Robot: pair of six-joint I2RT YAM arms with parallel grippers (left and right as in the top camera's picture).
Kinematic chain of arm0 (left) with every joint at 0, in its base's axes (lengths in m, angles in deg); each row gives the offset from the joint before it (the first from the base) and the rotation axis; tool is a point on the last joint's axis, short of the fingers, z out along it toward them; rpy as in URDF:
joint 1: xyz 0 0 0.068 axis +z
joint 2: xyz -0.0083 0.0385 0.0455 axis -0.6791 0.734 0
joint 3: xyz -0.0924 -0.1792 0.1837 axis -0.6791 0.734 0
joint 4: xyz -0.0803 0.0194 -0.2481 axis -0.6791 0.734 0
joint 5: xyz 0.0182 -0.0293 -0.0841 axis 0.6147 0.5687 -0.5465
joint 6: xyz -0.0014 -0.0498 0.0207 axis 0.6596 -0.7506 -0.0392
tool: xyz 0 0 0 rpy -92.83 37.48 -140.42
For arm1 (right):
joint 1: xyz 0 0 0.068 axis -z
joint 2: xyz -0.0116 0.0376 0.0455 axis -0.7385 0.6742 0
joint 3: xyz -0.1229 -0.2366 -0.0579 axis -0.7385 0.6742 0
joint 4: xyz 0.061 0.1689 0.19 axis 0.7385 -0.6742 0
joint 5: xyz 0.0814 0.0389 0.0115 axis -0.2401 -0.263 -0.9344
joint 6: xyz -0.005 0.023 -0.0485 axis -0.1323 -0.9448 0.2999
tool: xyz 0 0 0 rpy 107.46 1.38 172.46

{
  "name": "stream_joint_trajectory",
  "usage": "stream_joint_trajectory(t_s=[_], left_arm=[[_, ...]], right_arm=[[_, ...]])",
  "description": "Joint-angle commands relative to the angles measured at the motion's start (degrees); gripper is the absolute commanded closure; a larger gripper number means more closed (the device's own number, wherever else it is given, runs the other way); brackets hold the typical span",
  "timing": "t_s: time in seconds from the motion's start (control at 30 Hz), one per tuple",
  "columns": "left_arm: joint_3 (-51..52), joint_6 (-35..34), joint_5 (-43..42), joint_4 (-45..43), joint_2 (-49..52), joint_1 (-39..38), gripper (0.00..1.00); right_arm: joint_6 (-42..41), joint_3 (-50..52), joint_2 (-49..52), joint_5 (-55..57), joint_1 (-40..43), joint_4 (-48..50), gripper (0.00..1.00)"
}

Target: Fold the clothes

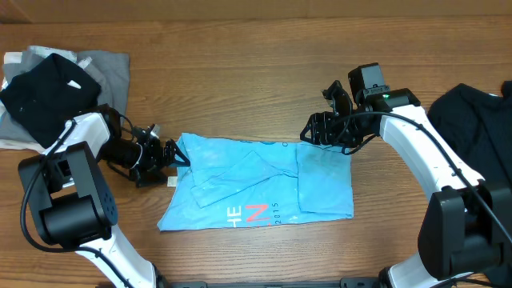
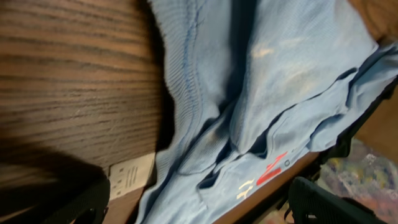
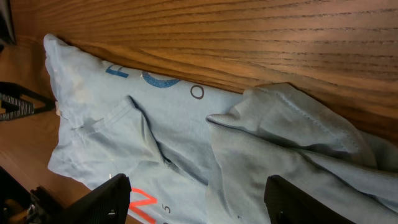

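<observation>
Brown wood-grain table [image 1: 256, 48], viewed from above. A crumpled light blue cotton T-shirt [image 1: 256, 188] is lying at its centre, partly folded, its long axis running from the left arm toward the right arm. A black soft garment [image 1: 44, 96] is sitting on a grey pile [image 1: 112, 68], well apart from the shirt. The left gripper [image 1: 170, 156] is reaching low at the shirt's left edge, jaws spread wide, holding nothing. The right gripper [image 1: 312, 130] is hanging over the far right corner, forearm bent inward, jaws parted and empty. Each arm is nearest its own end.
</observation>
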Motion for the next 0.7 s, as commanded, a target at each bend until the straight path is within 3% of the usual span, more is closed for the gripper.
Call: stream_joint_trajectory(t_s=[0.0,0.37,0.47,0.6,0.67], left_arm=[[3.9,0.1,1.4,-4.4,2.4,-1.9,0.05],[4.5,-0.2,1.8,-7.3,2.4,-8.7,0.06],[4.5,-3.0,4.0,-8.0,2.4,-11.0,0.07],[4.5,-4.6,4.8,-8.5,2.4,-12.7,0.11],[4.5,-4.7,4.8,-8.8,2.4,-13.4,0.20]], right_arm=[[0.0,-1.2,-1.3,0.2,-0.1,0.3,0.26],[0.0,-1.2,-1.3,0.2,-0.1,0.7,0.19],[0.0,-1.2,-1.3,0.2,-0.1,0.5,0.18],[0.0,-1.2,-1.3,0.2,-0.1,0.1,0.18],[0.0,-1.2,-1.3,0.2,-0.1,0.0,0.18]])
